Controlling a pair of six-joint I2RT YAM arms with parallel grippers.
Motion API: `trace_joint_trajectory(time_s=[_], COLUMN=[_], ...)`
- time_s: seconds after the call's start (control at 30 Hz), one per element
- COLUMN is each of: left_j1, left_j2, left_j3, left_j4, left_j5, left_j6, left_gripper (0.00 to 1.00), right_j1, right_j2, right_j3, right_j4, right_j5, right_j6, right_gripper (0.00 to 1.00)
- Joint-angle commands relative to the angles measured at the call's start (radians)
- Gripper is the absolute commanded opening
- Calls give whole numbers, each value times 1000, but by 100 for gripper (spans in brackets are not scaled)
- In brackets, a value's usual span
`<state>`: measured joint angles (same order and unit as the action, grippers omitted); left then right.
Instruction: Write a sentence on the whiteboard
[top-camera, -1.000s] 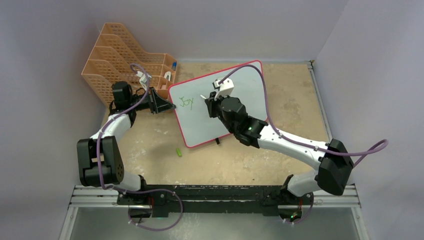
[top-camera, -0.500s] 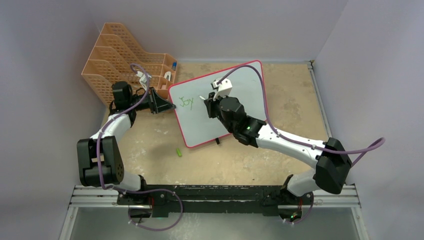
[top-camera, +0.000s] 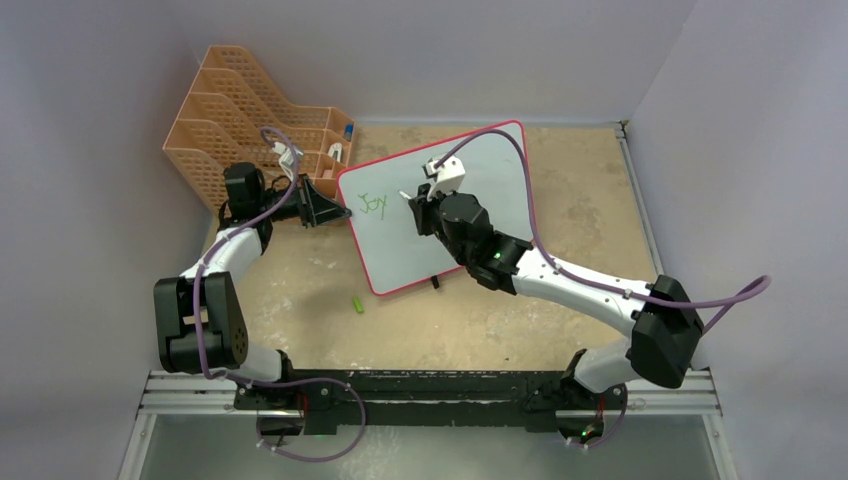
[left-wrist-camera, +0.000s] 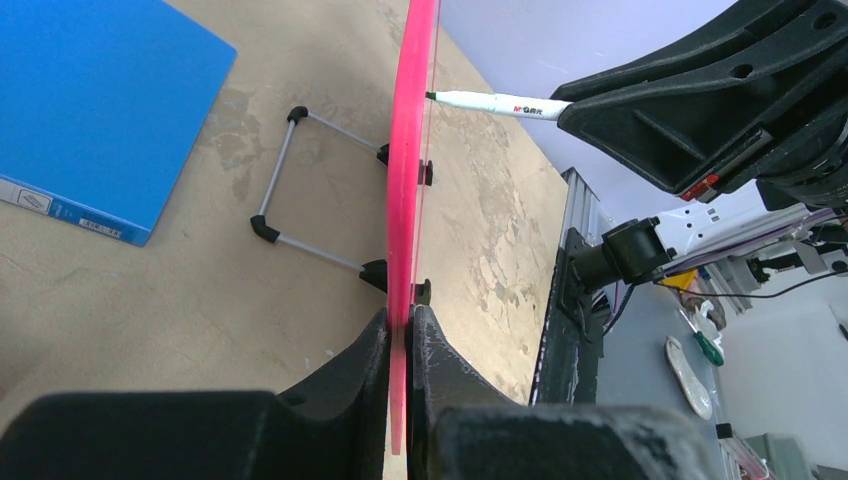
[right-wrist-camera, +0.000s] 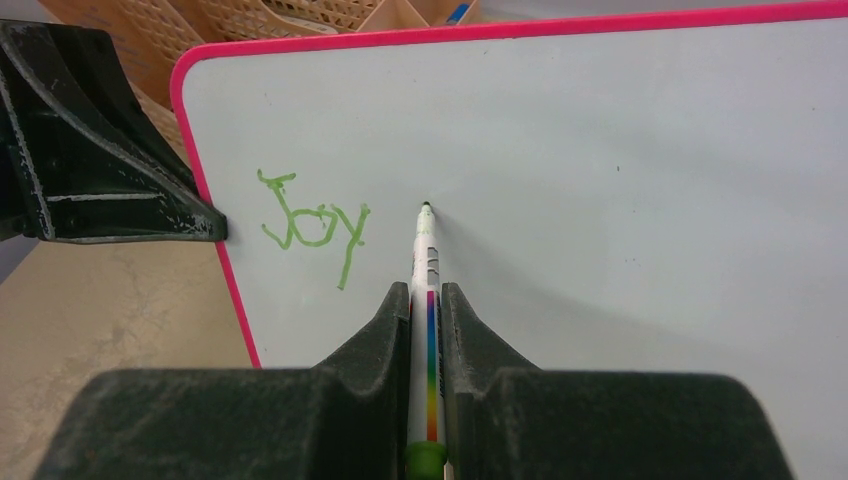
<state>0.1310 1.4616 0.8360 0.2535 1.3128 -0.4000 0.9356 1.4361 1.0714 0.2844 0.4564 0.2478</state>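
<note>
One word of the sentence (right-wrist-camera: 312, 225), "Joy", is written; right jaws grip the marker (right-wrist-camera: 425, 255), left jaws clamp the whiteboard (right-wrist-camera: 620, 150) edge.

Enclosure: plain pale lilac-grey walls (top-camera: 450, 50) on the far, left and right sides, matte and evenly lit, with soft shadows only. Work surface: beige tabletop (top-camera: 580, 200), scuffed, with pale worn blotches. An aluminium rail (top-camera: 430, 392) runs along the near edge; a thinner metal strip (top-camera: 640, 200) borders the right side. An orange perforated file rack (top-camera: 215, 120) stands in the far left corner. A blue folder (left-wrist-camera: 90, 110) lies flat on the tabletop.
</note>
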Motion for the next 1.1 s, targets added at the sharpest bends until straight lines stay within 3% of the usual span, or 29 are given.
trace_joint_trajectory(time_s=[0.0, 1.07], left_j1=[-14, -14], left_j2=[-24, -17], left_j3=[29, 33], left_j4=[-5, -13], left_j5=[11, 3], left_j6=[21, 23], left_gripper=[0, 0], right_j1=[-9, -9], right_j2=[-15, -52], right_j3=[34, 21], right_j4=[21, 9], right_j5=[19, -15], right_j6=[-7, -3], right_gripper=[0, 0])
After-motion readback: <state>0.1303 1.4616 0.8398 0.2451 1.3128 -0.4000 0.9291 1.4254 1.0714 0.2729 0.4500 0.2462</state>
